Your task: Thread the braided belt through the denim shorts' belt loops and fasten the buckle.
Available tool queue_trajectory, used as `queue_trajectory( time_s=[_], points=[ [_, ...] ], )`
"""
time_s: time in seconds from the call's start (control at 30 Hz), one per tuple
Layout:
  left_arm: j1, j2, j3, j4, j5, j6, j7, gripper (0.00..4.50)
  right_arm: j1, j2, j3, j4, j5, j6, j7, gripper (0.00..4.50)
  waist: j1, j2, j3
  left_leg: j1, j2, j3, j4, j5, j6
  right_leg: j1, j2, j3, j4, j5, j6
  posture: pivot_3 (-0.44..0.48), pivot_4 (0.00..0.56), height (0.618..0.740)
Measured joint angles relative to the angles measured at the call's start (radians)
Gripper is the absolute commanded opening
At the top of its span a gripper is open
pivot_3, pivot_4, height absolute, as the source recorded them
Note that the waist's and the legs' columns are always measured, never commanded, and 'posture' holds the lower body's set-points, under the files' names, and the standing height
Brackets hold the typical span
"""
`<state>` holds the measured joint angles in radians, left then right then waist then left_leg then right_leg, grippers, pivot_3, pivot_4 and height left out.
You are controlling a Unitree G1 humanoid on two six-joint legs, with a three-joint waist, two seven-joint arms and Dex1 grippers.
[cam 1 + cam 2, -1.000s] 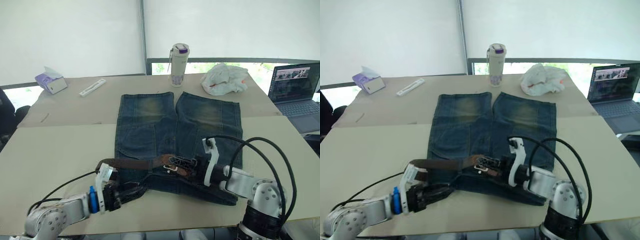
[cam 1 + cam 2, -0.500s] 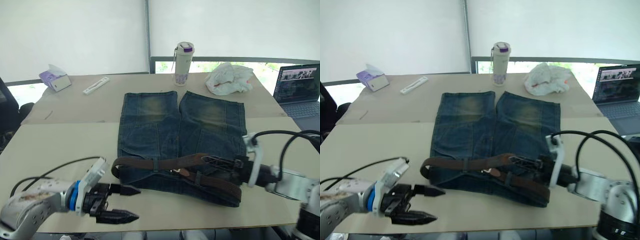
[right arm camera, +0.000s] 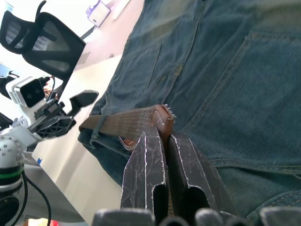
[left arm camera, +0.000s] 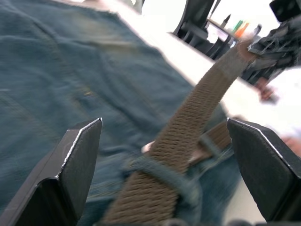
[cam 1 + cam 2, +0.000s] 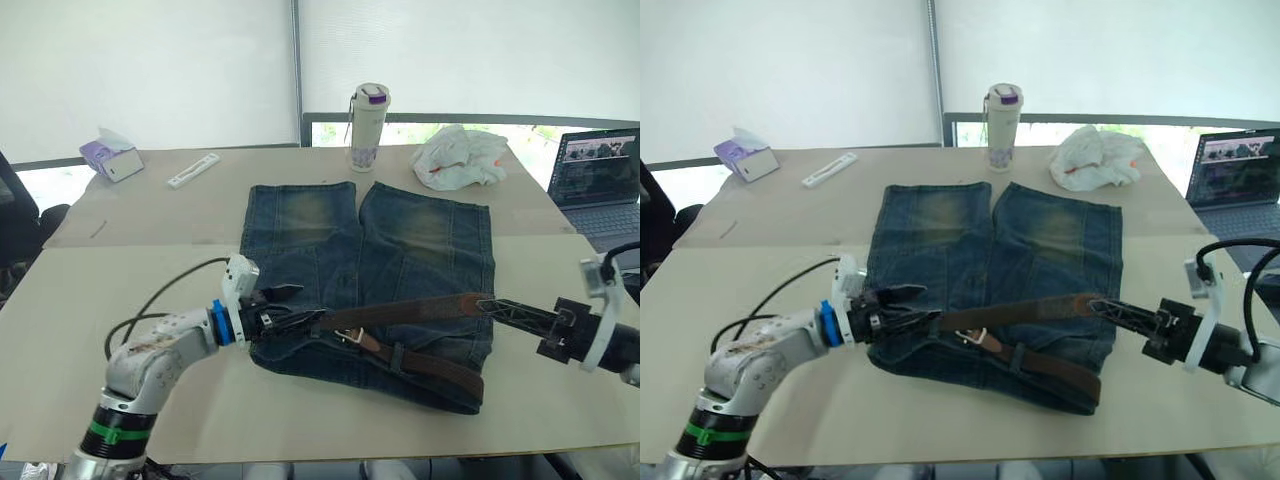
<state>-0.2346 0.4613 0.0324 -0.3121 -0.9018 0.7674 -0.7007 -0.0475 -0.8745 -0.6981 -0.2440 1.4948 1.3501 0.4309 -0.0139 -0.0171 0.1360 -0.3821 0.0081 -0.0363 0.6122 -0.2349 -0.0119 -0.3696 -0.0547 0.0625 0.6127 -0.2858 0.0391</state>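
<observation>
— How far along can the threading be judged to be?

— Partly done. The shorts [image 5: 365,275] are laid flat on the worktop [image 5: 120,290], waistband at the near edge. At the left end of the waistband the left tool [image 5: 288,307] is seen with its fingers spread apart, gripping nothing; the belt [image 5: 400,312] runs out between them. Just in front of that tool the strap is passed under a loop [image 4: 162,170], so at least one loop has been taken.

— And further right along the waistband?

— Near the middle of the waistband a silver buckle [image 5: 352,337] is lying, not yet fastened. From it a second stretch of strap is carried along the waistband toward its right end, where it seems to pass under another loop. The upper stretch is lifted off the denim and drawn out toward the right edge of the shorts.

— By what is it held?

— By the right tool [image 5: 487,303], closed on the strap's tip.

— What is left?

— It cannot be told how many loops remain. The tip is judged still to need feeding into the buckle and pinning.
</observation>
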Motion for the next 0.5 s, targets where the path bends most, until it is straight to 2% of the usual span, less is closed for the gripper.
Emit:
queue_trajectory(
  time_s=[0.17, 0.2, 0.27, 0.37, 0.5],
  points=[
    [-0.015, -0.039, 0.084, -0.026, -0.33, 0.154, 0.086, 4.46, -0.006, 0.051, 0.059, -0.029, 0.137, -0.069, -0.099, 0.0, -0.005, 0.0, 0.0, 0.0, 0.001, 0.0, 0.001, 0.0, 0.0, 0.0, 0.001, 0.0, 0.001, -0.003, 0.005, 0.0, 0.15, 0.74],
    [-0.018, -0.051, 0.095, -0.011, -0.428, 0.193, 0.133, 4.46, -0.025, 0.082, 0.097, -0.032, 0.17, -0.102, -0.148, 0.0, -0.007, 0.0, 0.0, 0.001, 0.002, -0.001, 0.001, 0.0, 0.0, 0.001, 0.001, 0.001, 0.001, -0.003, 0.005, 0.0, 0.15, 0.74],
    [-0.031, -0.081, 0.086, 0.027, -0.548, 0.243, 0.205, 4.46, -0.064, 0.153, 0.178, -0.048, 0.242, -0.172, -0.23, 0.0, -0.008, 0.0, 0.0, 0.001, 0.002, -0.001, 0.002, 0.0, 0.0, 0.0, 0.001, 0.001, 0.002, -0.003, 0.006, 0.0, 0.15, 0.74],
    [-0.043, -0.104, 0.044, 0.079, -0.635, 0.293, 0.291, 4.46, -0.104, 0.218, 0.276, -0.071, 0.328, -0.271, -0.351, 0.0, -0.004, 0.002, -0.001, 0.001, 0.0, -0.002, 0.002, 0.0, 0.0, 0.0, 0.001, 0.001, 0.002, -0.001, 0.002, 0.0, 0.15, 0.74],
    [-0.075, -0.173, 0.013, 0.156, -0.688, 0.306, 0.391, 4.46, -0.135, 0.29, 0.358, -0.098, 0.418, -0.383, -0.471, 0.0, 0.002, 0.005, -0.003, 0.003, -0.004, -0.009, 0.004, 0.0, 0.0, 0.0, 0.0, 0.001, 0.002, 0.0, 0.001, 0.0, 0.15, 0.74]
  ],
)
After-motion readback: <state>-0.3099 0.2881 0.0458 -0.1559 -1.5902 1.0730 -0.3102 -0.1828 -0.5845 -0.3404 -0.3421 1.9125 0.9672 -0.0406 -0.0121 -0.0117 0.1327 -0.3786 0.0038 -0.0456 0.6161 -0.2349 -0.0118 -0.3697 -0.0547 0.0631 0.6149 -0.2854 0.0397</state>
